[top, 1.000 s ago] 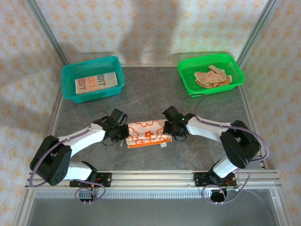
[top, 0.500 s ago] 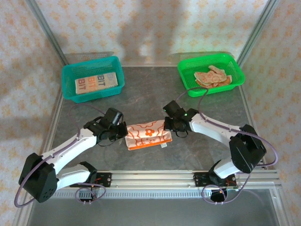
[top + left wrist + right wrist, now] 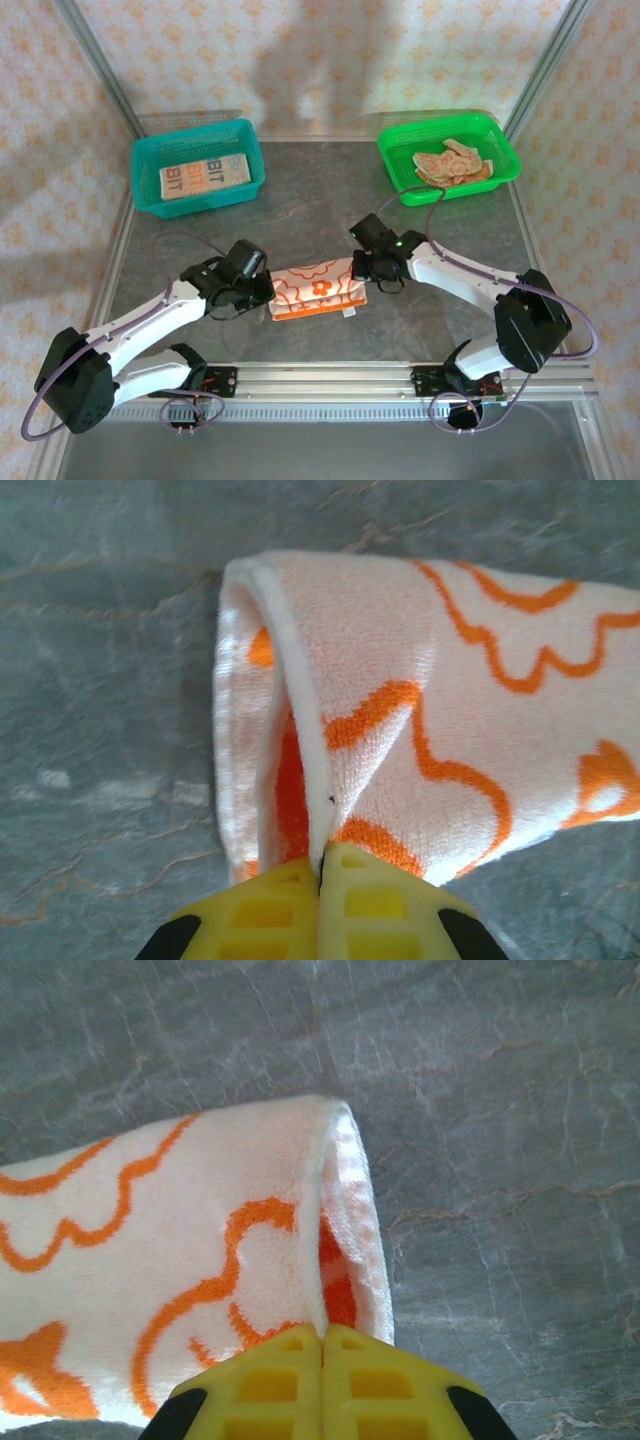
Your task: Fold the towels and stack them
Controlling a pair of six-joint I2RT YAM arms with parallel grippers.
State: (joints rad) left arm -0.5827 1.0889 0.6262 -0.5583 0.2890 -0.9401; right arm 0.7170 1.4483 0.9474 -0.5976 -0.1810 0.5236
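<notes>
Both arms have risen higher over the last second, and the patterned towel strung between them has gone from a looser spread to a doubled-over band lying on the table, roughly midway between the two arms; the left hand is pinched tight on the towel's left end, its yellow fingers meeting with the cloth layers caught between them in the left wrist view; the right hand is clamped the same way on the opposite end; at each end the fold stands open as a soft loop rather than lying flat. At the back, a folded lettered towel sits in the teal basket, and a crumpled towel waits in the green basket. To my eye the risk lies in the release: if one hand lets go before the other, the springy loop could flop open or skew the edges; terry may also snag on a finger and drag the towel askew as the hand pulls away; a lopsided fold would then stack badly in the basket.
</notes>
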